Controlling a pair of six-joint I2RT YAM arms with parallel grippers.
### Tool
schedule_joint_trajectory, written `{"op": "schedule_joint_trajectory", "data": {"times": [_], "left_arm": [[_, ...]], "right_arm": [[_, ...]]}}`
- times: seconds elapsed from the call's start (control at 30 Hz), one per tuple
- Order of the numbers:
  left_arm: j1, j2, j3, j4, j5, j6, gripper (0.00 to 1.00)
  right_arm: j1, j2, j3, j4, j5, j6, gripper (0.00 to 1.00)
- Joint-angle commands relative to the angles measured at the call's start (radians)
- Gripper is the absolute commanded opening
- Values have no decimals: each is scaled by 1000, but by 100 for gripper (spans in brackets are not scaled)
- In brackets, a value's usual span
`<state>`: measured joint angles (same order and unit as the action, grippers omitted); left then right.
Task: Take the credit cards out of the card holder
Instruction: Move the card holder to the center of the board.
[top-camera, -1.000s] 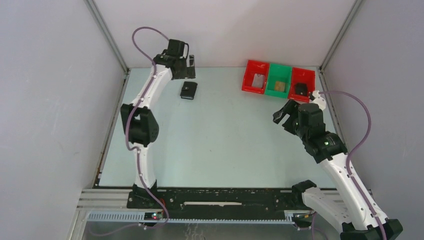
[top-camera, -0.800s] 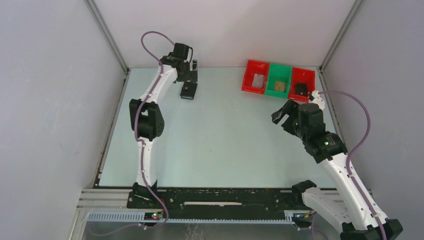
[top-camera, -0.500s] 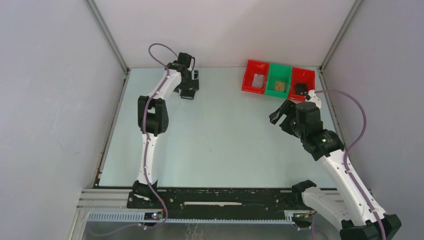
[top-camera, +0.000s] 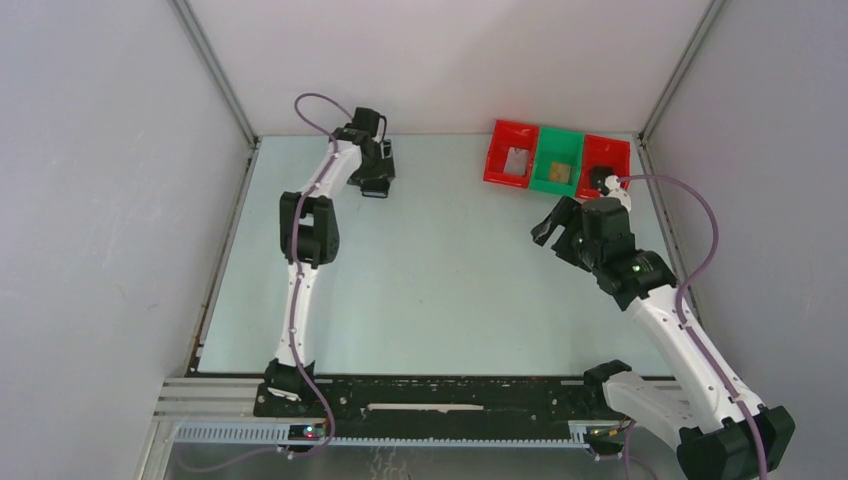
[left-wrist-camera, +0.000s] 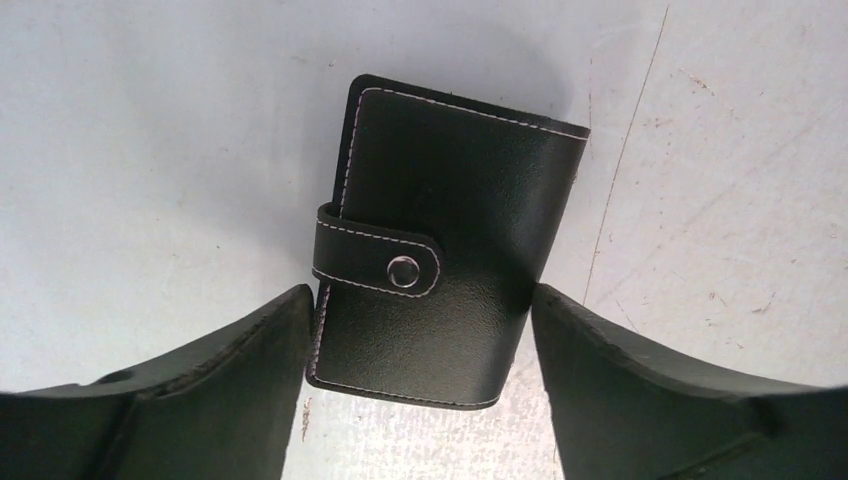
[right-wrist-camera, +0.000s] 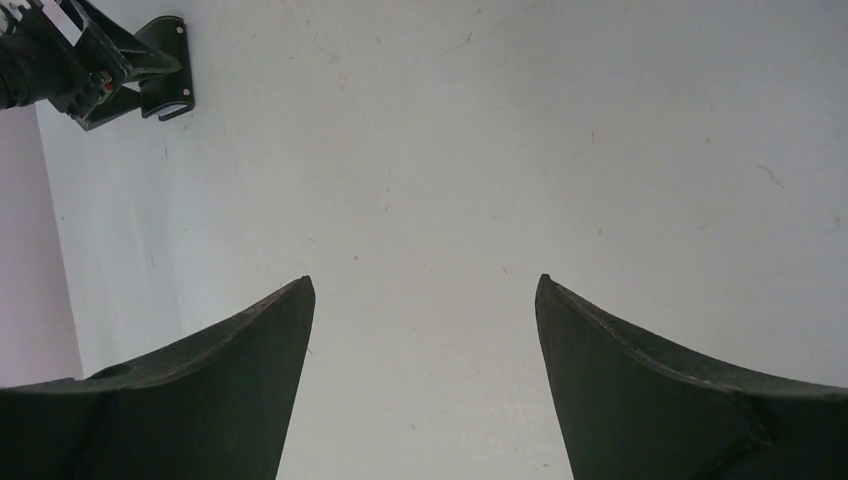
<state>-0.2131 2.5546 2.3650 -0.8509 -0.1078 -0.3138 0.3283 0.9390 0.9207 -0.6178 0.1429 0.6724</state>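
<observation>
The card holder (left-wrist-camera: 440, 240) is a small black bifold case with white stitching, lying shut on the table at the far left, its tab snapped closed. No card shows in it. My left gripper (left-wrist-camera: 420, 295) is open and low over it, one finger at each long side, close to its edges. In the top view the gripper (top-camera: 376, 178) hides most of the holder (top-camera: 375, 192). My right gripper (top-camera: 553, 225) is open and empty above bare table, in front of the bins; it also shows in the right wrist view (right-wrist-camera: 423, 285).
Three bins stand in a row at the back right. The red bin (top-camera: 497, 160) holds a silvery-grey card (top-camera: 516, 160), the green bin (top-camera: 543, 168) a tan card (top-camera: 560, 172), and the right red bin (top-camera: 620, 165) a dark item. Grey walls enclose the table.
My left gripper has swung from beside the back wall down and right over the card holder. My right gripper has shifted a little left.
</observation>
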Motion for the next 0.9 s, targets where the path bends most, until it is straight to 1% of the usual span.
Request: {"op": "schedule_joint_trajectory", "data": {"times": [0.0, 0.07, 0.17, 0.27, 0.33, 0.4, 0.5, 0.67, 0.73, 0.8, 0.87], "left_arm": [[0, 8, 51, -12, -35, -24, 78], [1, 8, 41, -26, -58, -23, 71], [1, -15, 8, -27, -112, -28, 67], [16, -76, -76, 12, -151, -50, 62], [33, -135, -162, 51, -142, -70, 59], [46, -207, -261, 103, -120, -87, 58], [45, -323, -446, 152, -111, -108, 61], [44, -546, -816, 236, -149, -237, 63], [42, -640, -947, 268, -127, -286, 64], [29, -700, -1045, 285, -90, -312, 64], [-1, -743, -1111, 283, -60, -322, 65]], "right_arm": [[2, 8, -5, 42, -13, 5, 90], [2, 12, -5, 45, -15, 6, 90], [2, 19, -5, 53, -24, 7, 90], [2, 23, -5, 61, -33, 7, 90], [3, 24, -5, 64, -38, 10, 89], [3, 21, -5, 64, -39, 14, 89], [4, 19, -5, 59, -36, 20, 89], [18, 10, -9, 54, -29, 28, 89], [28, 5, -17, 58, -27, 29, 89], [37, 1, -28, 63, -27, 34, 89], [50, -1, -40, 70, -27, 41, 89]]}}
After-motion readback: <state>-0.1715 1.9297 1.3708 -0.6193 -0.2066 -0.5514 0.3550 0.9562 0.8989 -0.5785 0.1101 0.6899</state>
